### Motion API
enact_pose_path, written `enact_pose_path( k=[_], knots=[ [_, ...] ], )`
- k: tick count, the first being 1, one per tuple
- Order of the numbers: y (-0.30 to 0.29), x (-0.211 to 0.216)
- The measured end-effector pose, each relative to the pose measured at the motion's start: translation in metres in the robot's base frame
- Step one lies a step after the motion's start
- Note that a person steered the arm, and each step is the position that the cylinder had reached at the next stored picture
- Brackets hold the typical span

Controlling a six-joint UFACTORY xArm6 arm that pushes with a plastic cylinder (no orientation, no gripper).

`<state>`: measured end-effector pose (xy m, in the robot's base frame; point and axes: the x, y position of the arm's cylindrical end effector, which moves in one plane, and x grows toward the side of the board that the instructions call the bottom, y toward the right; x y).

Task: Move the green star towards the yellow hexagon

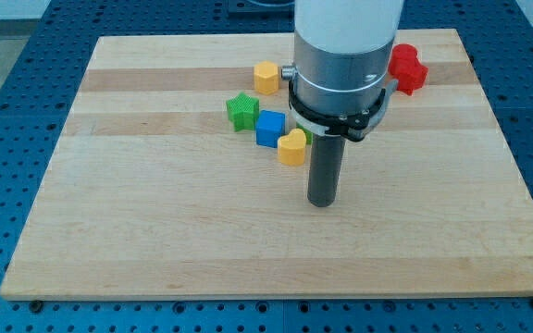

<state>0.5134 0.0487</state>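
The green star (241, 111) lies on the wooden board, left of the board's middle top. The yellow hexagon (266, 77) lies just above and to the right of it, a short gap apart. A blue cube (269, 129) touches the star's lower right. A yellow heart-like block (292, 147) sits against the cube's right. My tip (322, 203) rests on the board below and to the right of these blocks, apart from all of them.
A red block (407, 67) lies near the board's top right, partly behind the arm. A sliver of another green block (308, 135) shows behind the rod. The wooden board (155, 231) sits on a blue perforated table.
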Motion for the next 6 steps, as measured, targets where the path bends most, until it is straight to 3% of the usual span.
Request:
enact_pose_path(
  k=[4, 6],
  knots=[
    [-0.112, -0.020],
    [-0.133, -0.084]
  ],
)
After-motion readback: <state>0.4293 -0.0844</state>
